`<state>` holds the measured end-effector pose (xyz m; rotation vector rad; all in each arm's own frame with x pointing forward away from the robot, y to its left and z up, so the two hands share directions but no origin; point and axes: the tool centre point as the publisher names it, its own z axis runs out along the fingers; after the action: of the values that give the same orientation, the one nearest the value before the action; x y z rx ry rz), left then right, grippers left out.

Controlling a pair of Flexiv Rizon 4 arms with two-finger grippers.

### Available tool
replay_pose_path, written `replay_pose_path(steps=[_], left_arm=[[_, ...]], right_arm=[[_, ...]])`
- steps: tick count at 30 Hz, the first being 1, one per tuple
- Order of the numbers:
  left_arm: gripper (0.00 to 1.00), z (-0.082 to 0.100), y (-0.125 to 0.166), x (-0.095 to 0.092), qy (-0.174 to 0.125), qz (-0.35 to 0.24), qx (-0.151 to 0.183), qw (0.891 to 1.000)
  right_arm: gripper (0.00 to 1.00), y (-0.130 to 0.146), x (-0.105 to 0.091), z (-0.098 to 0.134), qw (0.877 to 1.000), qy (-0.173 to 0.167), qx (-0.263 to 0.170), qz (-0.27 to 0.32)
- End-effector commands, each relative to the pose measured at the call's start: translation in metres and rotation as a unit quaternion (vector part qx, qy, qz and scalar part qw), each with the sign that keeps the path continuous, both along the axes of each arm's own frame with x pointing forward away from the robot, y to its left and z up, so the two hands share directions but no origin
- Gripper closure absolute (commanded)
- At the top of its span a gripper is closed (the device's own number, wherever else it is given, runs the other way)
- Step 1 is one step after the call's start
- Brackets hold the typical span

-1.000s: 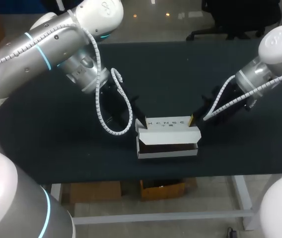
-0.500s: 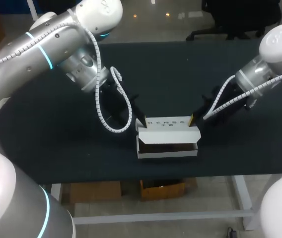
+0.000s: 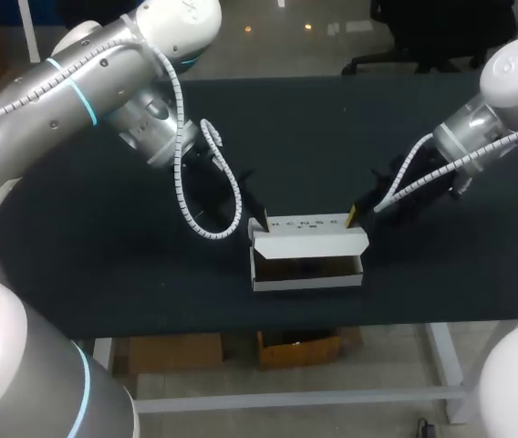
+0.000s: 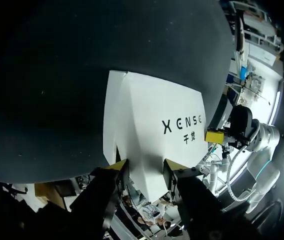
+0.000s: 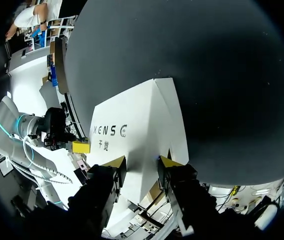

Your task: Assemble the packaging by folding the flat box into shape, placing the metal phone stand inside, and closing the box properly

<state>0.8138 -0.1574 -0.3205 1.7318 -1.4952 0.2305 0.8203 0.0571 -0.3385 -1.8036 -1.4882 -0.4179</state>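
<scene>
**Left hand** (image 4: 144, 167): set narrow. White card filled the gap between its yellow tips, and it gripped one end of the lid (image 3: 309, 228).

**Right hand** (image 5: 142, 162): set narrow likewise, clamped on the opposite end of the same lid. Each hand showed in the other's wrist view, at the far end of the panel.

**Lid:** one white panel running sideways from each hand to the other. It leaned forward over the body without lying flat on it.

**Box** (image 3: 306, 272): white card, under and just in front of the two hands. It stood erected on the bench (image 3: 104, 274), its front opening still showing below the lid.

**Phone stand:** not identified. The interior was dark and brownish with a darker patch in it, and whether that was the stand could not be told.

**Markings:** a row of dark lettering (image 4: 183, 123) on the lid's outer face, with a shorter line of smaller characters beneath. This was print only, not transcribed. No other label was seen.

**State of task, as judged:**
- Folding the flat card into shape looked done.
- Loading the stand could not be confirmed.
- The lid was being raised, opening the box wider.
- Still to do: bring the lid fully down, tuck its front edge in and release both ends.
</scene>
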Motion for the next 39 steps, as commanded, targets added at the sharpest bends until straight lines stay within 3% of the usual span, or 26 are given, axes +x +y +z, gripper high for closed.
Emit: replay_pose_path(steps=[1,39], left_arm=[[0.55,-0.001,-0.002,0.005,0.006,-0.003,-0.002,1.0],[0.56,0.008,0.002,0.016,0.027,0.0,-0.004,1.0]], right_arm=[[0.61,0.001,0.006,-0.003,1.0,0.008,0.007,0.005],[0.62,0.007,0.019,0.006,1.0,0.018,0.006,0.002]])
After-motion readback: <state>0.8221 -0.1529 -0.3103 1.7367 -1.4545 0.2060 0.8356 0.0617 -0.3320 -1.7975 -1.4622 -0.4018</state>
